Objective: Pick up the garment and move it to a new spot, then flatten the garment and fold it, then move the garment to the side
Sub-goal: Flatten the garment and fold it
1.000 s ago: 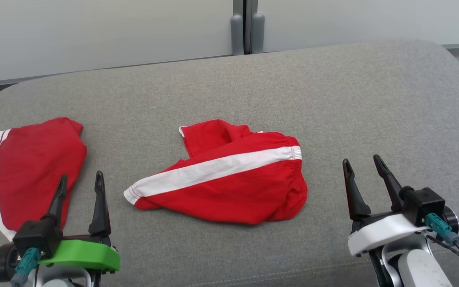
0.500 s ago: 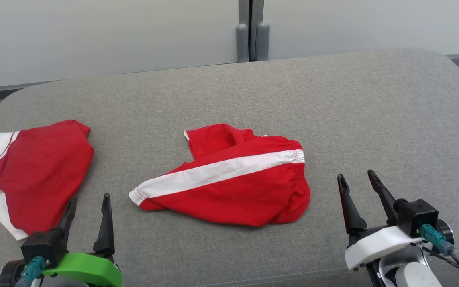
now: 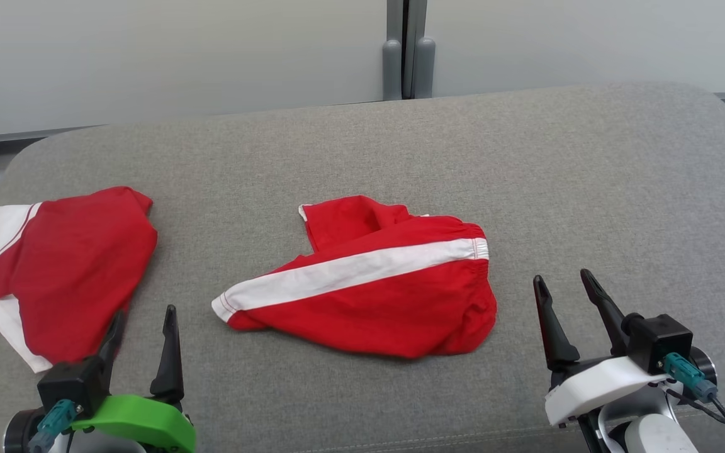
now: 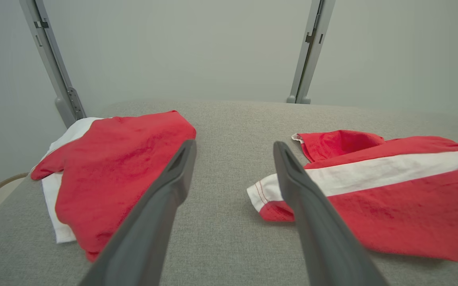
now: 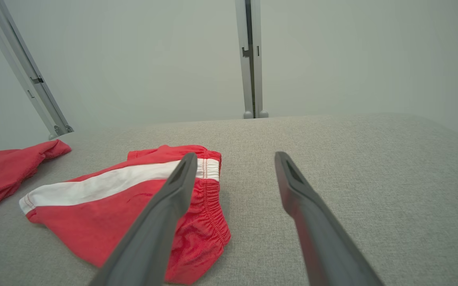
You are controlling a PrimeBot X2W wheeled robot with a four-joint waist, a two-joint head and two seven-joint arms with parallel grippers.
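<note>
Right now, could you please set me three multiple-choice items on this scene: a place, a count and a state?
1. Where on the grey fabric surface do the crumpled red shorts with a white stripe lie?
A. middle B. right edge C. off the near edge
2. How many red-and-white garments lie on it?
A. one B. two C. four
3. How do the left gripper and right gripper stand?
A. both shut on cloth B. one shut C. both open, empty
Answers: A, they lie between the grippers; B, a second red-and-white garment lies at the left; C, both pairs of dark fingers stand apart, empty.
</note>
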